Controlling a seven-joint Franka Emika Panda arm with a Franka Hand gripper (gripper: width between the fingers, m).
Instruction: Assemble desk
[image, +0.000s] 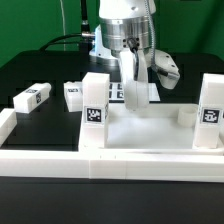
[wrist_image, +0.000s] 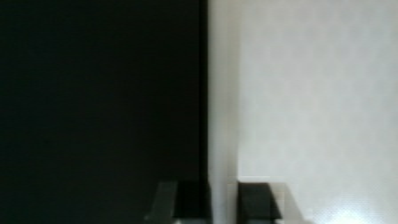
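The gripper (image: 135, 101) is closed with the tabletop's edge between its fingers, pointing down at the far side of the tabletop (image: 150, 130). The tabletop lies flat behind the barrier wall (image: 110, 160). One upright leg (image: 95, 102) stands at its corner on the exterior view's left and another upright leg (image: 210, 102) on the right, while two loose legs (image: 32, 97) (image: 72, 94) lie on the black table (image: 40, 65) further left.
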